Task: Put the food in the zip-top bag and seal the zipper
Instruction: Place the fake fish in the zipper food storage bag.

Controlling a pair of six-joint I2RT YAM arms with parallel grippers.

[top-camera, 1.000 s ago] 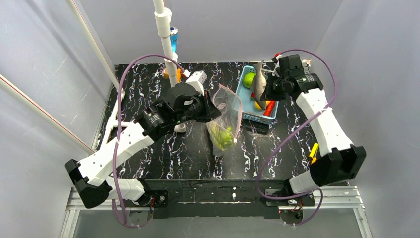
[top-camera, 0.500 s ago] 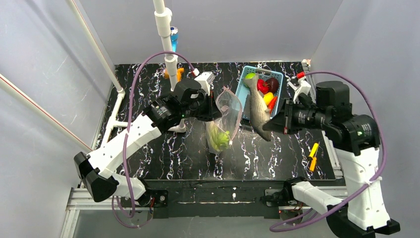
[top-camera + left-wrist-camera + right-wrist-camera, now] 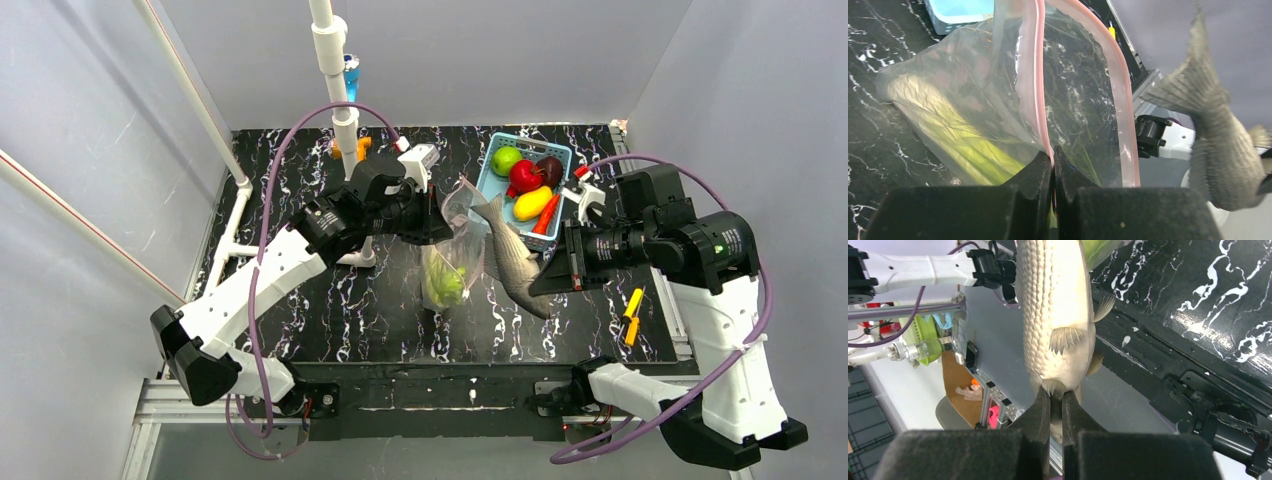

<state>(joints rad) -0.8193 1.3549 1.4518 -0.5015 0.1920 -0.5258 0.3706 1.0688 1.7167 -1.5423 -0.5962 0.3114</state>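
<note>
The zip-top bag (image 3: 458,245) hangs open above the table with a yellow-green leek (image 3: 446,284) in its bottom. My left gripper (image 3: 432,214) is shut on the pink zipper (image 3: 1039,85) at one side of the mouth. In the left wrist view, the bag (image 3: 973,85) spreads ahead of my left gripper (image 3: 1053,151). My right gripper (image 3: 552,280) is shut on a grey toy fish (image 3: 510,255), whose tail points at the bag's mouth. In the right wrist view my right gripper (image 3: 1057,394) pinches a fin under the fish (image 3: 1055,305). More food lies in the blue basket (image 3: 492,182): a green fruit (image 3: 505,159), tomato (image 3: 525,175), maroon fruit (image 3: 549,170) and yellow fruit (image 3: 533,203).
A white pole (image 3: 335,70) stands at the table's back, left of the bag, with a blue bottle (image 3: 350,75) behind it. A yellow-orange tool (image 3: 632,315) lies near the table's right edge. The basket sits at the back right.
The right arm has carried the fish from above the basket up and toward the front, to the bag's mouth. The left gripper has kept its hold on the bag and shifted only slightly.
</note>
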